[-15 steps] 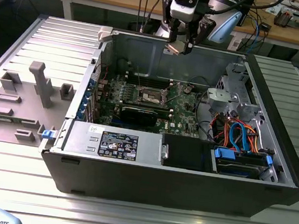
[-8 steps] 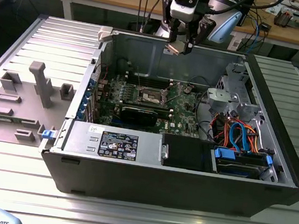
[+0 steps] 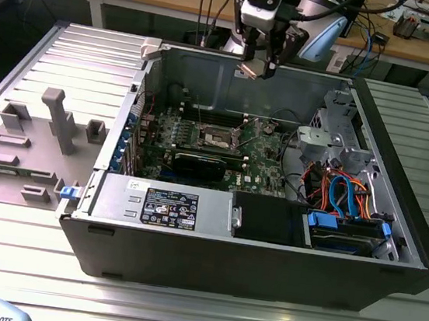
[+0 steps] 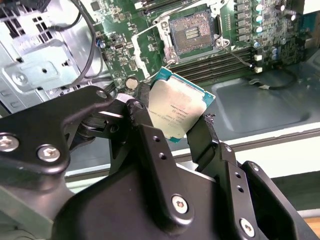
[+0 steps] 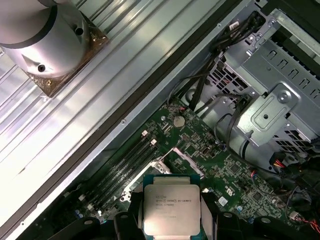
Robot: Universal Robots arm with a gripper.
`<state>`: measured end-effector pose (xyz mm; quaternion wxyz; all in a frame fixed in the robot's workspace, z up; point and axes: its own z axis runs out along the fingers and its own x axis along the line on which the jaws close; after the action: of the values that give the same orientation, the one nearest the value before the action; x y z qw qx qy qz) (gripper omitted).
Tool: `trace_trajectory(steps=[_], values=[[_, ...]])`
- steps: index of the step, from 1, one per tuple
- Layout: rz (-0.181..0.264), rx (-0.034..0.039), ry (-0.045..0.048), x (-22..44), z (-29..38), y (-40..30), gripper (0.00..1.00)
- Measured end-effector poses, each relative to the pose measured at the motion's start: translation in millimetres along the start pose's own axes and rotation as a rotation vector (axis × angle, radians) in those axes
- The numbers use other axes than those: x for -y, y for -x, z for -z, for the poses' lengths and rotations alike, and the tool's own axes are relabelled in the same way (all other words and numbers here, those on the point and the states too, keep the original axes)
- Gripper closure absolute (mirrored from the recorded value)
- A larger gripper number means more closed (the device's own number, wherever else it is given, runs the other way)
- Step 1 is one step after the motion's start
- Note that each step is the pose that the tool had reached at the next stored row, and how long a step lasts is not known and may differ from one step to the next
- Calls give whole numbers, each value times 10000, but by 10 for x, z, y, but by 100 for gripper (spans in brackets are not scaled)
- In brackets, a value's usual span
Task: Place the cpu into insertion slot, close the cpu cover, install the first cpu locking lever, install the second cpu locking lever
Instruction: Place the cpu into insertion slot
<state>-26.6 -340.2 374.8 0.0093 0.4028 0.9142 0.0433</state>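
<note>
My gripper hangs above the open computer case, near its back wall, shut on the cpu. The chip's silver-grey top with a green rim sits tilted between the two black fingers; it is also in the first wrist view. The insertion slot lies open on the green motherboard, dark centre bare, well below the chip; in the exterior view the slot is at the board's middle. The cpu cover looks swung up at the slot's edge.
The long black graphics card lies just in front of the slot. Memory slots run beside it. A drive cage and coloured cables fill the exterior view's right. A grey fixture plate lies left of the case.
</note>
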Motion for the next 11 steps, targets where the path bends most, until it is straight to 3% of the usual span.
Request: trace_trajectory(steps=[6,11], values=[[-992,87,16,2,-26,0,46],[-1086,96,17,2,-27,0,46]])
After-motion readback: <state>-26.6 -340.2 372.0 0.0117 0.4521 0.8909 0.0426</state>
